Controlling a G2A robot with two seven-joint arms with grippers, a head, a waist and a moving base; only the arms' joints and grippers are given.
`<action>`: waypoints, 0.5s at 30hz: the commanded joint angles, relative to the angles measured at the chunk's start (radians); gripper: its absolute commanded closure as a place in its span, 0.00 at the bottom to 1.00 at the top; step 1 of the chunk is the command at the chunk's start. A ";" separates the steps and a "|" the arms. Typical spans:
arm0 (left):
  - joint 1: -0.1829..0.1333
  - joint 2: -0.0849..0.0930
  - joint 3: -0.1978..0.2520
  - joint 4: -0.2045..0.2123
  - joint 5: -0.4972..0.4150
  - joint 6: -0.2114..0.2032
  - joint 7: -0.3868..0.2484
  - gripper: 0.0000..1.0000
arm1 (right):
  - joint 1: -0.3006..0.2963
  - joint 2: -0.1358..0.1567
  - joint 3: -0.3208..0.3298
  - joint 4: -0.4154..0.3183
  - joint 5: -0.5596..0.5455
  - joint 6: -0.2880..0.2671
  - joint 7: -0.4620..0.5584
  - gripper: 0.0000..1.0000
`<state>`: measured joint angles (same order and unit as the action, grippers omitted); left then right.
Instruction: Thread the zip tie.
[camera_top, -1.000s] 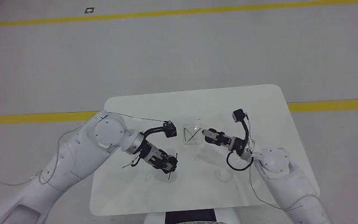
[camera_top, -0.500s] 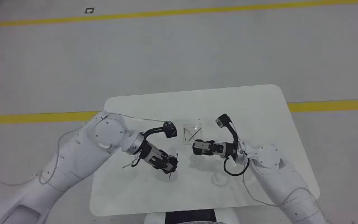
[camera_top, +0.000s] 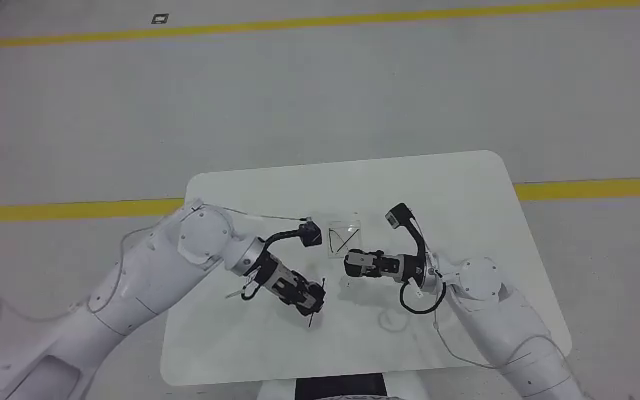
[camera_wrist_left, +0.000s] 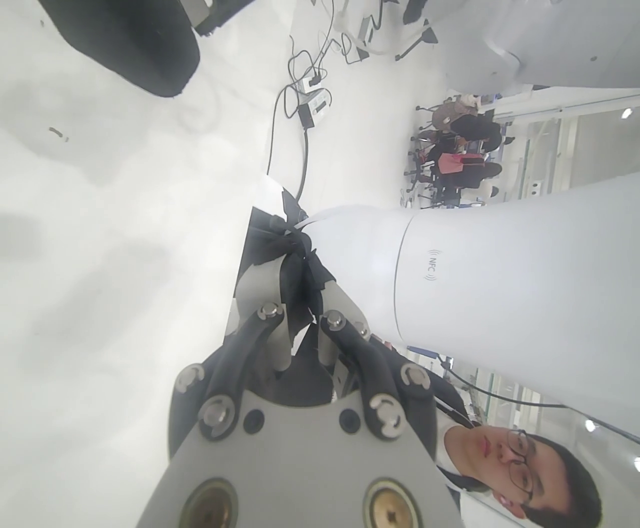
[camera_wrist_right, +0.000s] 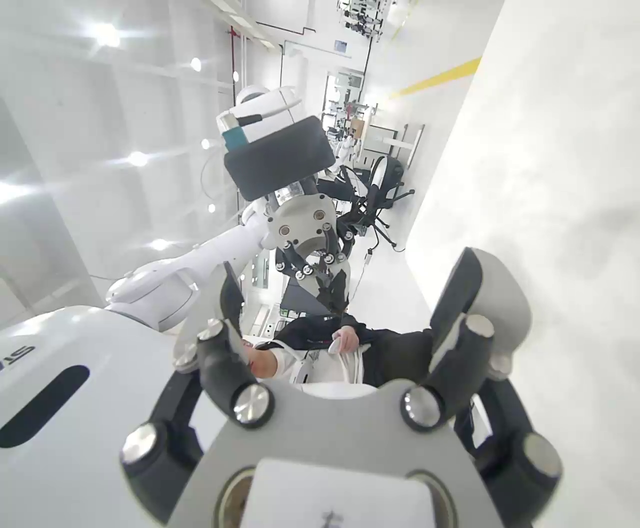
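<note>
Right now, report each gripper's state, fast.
Left gripper: shut on the thin black plastic zip tie.
Right gripper: open, empty.

Bright, even overhead light; ceiling lamps (camera_wrist_right: 137, 159) flare in the right wrist view, whose edges seem bent.

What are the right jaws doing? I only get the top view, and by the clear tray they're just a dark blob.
Observer: Right wrist view: the right jaws stand wide open, fingers far apart, holding nothing.
Operator: And the left jaws?
Observer: Left wrist view: shut, fingertips pressed together on the black zip tie.
Operator: Are the two lined up?
Observer: Right wrist view: the left jaws sit farther off, framed between the open right ones, not touching them.
</note>
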<state>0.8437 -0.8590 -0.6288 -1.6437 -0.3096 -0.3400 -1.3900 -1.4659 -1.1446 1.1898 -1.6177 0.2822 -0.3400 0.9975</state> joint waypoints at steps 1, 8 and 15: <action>-0.006 -0.003 0.007 0.012 -0.002 0.000 0.000 1.00 | 0.000 0.000 0.000 0.000 0.000 0.000 0.000 0.00; -0.018 -0.009 0.033 0.007 0.002 0.000 0.000 1.00 | -0.001 -0.001 -0.009 -0.009 -0.009 0.009 -0.019 0.00; -0.023 -0.009 0.041 -0.005 0.014 0.000 0.000 1.00 | 0.046 -0.006 -0.048 -0.003 -0.008 0.031 -0.032 0.00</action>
<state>0.8210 -0.8678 -0.5874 -1.6492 -0.2950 -0.3400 -1.3900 -1.4262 -1.1503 1.1432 -1.6221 0.2727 -0.3065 0.9659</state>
